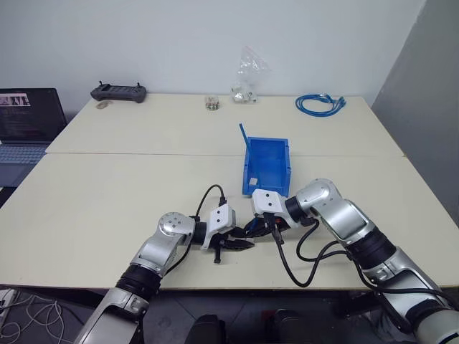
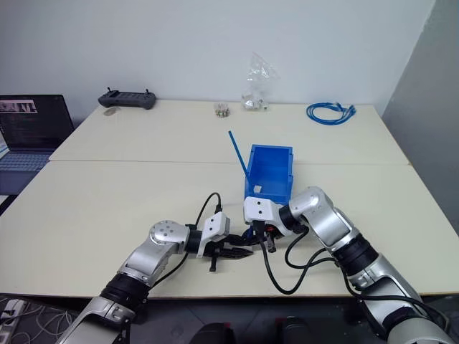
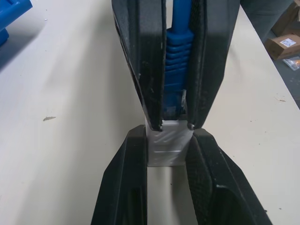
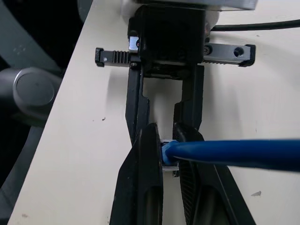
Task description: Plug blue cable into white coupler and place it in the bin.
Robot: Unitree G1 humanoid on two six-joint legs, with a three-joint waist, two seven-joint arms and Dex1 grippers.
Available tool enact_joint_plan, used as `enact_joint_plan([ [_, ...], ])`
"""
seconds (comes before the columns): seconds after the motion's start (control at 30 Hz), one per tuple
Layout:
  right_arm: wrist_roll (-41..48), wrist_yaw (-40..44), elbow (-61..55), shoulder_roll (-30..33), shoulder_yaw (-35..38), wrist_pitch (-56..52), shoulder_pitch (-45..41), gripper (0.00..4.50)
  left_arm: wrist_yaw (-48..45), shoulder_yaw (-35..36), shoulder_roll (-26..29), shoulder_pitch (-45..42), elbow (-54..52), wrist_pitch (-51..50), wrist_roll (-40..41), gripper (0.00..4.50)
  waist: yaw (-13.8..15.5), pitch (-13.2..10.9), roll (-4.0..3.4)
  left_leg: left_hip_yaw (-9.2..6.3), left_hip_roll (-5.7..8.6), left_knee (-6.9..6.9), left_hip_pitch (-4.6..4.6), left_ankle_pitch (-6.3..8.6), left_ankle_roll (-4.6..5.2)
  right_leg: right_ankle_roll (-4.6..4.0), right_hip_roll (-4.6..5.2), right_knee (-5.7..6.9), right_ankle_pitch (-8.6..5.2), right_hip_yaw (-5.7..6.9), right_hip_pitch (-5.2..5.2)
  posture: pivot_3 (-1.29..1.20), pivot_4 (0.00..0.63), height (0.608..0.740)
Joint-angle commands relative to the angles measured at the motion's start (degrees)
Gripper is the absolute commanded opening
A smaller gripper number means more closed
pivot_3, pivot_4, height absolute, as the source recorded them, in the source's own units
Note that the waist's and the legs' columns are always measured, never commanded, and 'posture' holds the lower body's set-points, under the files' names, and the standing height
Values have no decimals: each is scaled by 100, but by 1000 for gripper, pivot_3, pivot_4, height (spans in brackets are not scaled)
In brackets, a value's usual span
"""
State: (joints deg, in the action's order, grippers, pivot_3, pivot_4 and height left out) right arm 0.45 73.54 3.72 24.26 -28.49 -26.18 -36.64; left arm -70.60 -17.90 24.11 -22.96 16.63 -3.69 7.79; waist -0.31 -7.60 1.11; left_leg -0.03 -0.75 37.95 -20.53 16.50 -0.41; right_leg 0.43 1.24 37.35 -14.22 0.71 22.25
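Observation:
Near the table's front edge my two grippers meet tip to tip. My left gripper (image 3: 166,133) is shut on the white coupler (image 3: 166,146), a small white block between its fingers. My right gripper (image 4: 163,132) is shut on the plug end of the blue cable (image 3: 177,61). The plug's tip sits at the coupler's open end; how deep it goes I cannot tell. From the right gripper (image 1: 257,231) the thin cable (image 1: 243,135) slants up and away past the bin's left wall. The blue bin (image 1: 267,166) stands just beyond the grippers, a little to the right.
At the back of the table lie a coiled bundle of blue cables (image 1: 320,104), a clear plastic bag (image 1: 247,75), a small jar (image 1: 211,102) and a black controller (image 1: 118,92). A laptop (image 1: 25,122) stands off the far left. The table's front edge is right below the grippers.

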Motion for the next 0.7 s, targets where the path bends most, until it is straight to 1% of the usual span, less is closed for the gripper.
enact_joint_plan([
  [0.03,-472,-525,543,0,-492,-282,564,227,25,76,-153,-213,-189,206,118,776,-7,5,-4,0,0,-1,1,0,0,0,0,0,0,0,0,0,150,740],
  [0.13,-382,-638,463,-27,-360,-389,620,227,-68,63,-154,-271,-159,152,154,776,-13,9,-5,-1,-2,-4,8,0,0,-3,-1,-3,-2,0,-4,0,150,740],
  [0.2,-344,-655,414,-9,-303,-419,631,227,-139,75,-158,-293,-178,29,224,1480,-18,8,-6,-2,-4,-5,8,0,0,-4,-3,-9,-3,1,-3,0,150,740],
  [0.23,-317,-664,386,0,-272,-446,639,227,-172,74,-153,-294,-201,-6,246,1545,-18,8,-6,-2,-4,-5,7,0,0,-4,-4,-11,-3,1,-3,0,150,740],
  [0.27,-297,-673,368,6,-254,-463,643,227,-194,73,-151,-293,-215,-24,256,1717,-17,9,-4,-3,-4,-5,7,0,0,-4,-4,-11,-3,1,-3,0,150,740],
  [0.3,-281,-681,350,13,-239,-477,640,227,-204,81,-146,-292,-225,-30,260,2010,-26,9,-2,-4,-5,-6,7,0,0,-3,-5,-15,-3,3,-2,0,150,740],
  [0.37,-231,-737,302,4,-174,-529,646,227,-253,85,-101,-249,-301,-79,276,2418,-66,8,-3,-2,-8,-10,5,0,0,-1,-8,-16,-2,1,-6,0,150,740],
  [0.4,-201,-764,275,0,-135,-563,649,227,-269,87,-72,-221,-349,-109,284,2554,-92,8,-6,-3,-8,-12,5,0,0,1,-9,-16,0,1,-6,0,150,740],
  [0.43,-165,-790,235,-2,-92,-603,651,227,-293,95,-18,-176,-422,-159,299,2800,-116,6,-8,-3,-8,-15,6,0,0,0,-9,-15,-1,2,-5,0,150,740],
  [0.47,-123,-817,183,-1,-45,-653,653,227,-331,108,56,-117,-509,-208,315,2928,-130,3,-9,-5,-10,-16,5,0,0,0,-12,-14,-1,3,-4,0,150,740],
  [0.53,14,-851,-1,36,94,-827,655,227,-417,188,294,73,-775,-370,381,3446,-138,-3,-12,-6,-13,-16,2,0,0,0,-13,-15,-1,3,-2,0,150,740],
  [0.6,160,-911,-183,50,234,-1031,659,227,-470,270,543,270,-1071,-534,487,3730,-144,-12,-17,-7,-14,-16,-2,0,0,-1,-13,-15,-1,3,1,0,150,740],
  [0.7,450,-1064,-498,9,569,-1499,617,227,-405,530,963,659,-1658,-890,718,4351,-141,-56,-27,-7,-14,-16,-10,0,0,-1,-10,-17,-1,3,7,0,150,740],
])
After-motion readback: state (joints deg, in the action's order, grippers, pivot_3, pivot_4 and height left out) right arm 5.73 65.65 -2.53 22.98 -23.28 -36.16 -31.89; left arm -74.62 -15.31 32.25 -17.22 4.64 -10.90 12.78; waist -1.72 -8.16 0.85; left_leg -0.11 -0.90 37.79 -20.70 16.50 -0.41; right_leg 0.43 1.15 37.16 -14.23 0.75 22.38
